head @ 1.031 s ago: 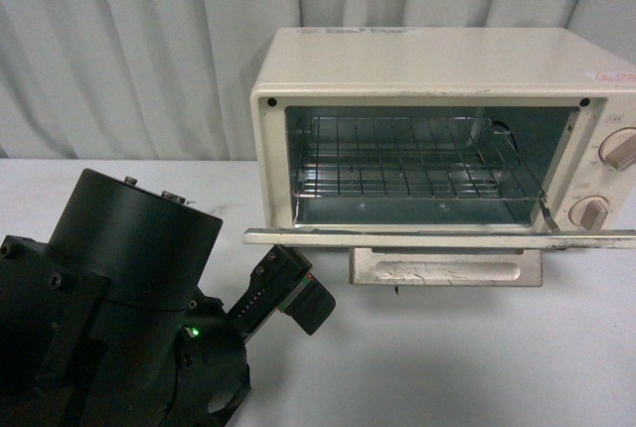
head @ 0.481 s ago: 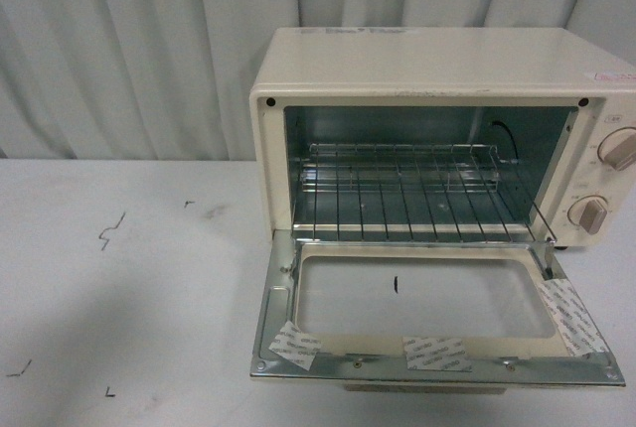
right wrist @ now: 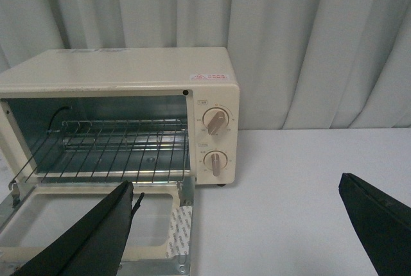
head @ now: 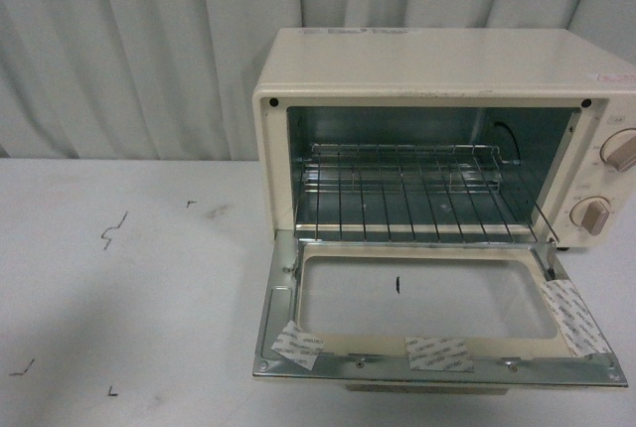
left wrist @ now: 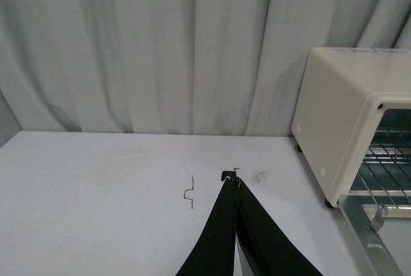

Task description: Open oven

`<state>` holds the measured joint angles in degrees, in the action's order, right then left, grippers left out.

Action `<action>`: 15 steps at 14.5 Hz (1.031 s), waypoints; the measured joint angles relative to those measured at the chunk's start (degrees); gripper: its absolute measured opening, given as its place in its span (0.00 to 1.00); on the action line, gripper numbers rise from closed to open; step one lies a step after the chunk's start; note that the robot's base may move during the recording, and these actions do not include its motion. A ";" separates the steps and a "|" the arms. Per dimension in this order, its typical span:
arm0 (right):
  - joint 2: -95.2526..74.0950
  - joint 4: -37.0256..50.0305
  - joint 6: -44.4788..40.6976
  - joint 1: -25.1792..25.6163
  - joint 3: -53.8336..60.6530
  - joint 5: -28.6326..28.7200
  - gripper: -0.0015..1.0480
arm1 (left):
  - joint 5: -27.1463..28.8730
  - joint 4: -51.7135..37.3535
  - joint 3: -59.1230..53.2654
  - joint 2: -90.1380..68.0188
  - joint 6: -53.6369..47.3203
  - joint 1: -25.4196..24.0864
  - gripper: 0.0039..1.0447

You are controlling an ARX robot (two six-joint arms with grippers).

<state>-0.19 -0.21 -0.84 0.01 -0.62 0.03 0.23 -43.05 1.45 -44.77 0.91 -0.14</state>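
Cream oven (head: 437,60), door (head: 427,308) dropped open, rack (head: 417,189) inside, left gripper (left wrist: 231,176) beside oven, jaws together, empty, right gripper (right wrist: 237,187) facing oven, jaws wide, empty

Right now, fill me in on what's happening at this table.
The oven sits on the white table with its door dropped flat open, so the wire rack inside is exposed; the opening looks done. Neither arm touches it. The left gripper is shut and empty over bare table beside the oven, and the right gripper hangs wide open facing the oven front, holding nothing.
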 joint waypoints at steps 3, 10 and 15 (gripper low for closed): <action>0.00 0.02 0.00 0.00 0.00 0.00 0.94 | -0.09 1.77 -0.20 1.60 0.04 0.13 0.01; 0.00 0.00 0.00 0.00 0.00 -0.02 0.94 | -0.13 14.56 -0.90 15.85 0.00 0.15 0.01; 0.00 0.00 0.00 0.00 0.00 -0.02 0.94 | -0.15 23.80 -0.90 25.59 0.02 0.15 0.01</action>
<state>-0.19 -0.21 -0.84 0.01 -0.62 0.01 0.08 -19.25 0.56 -19.18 0.93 0.01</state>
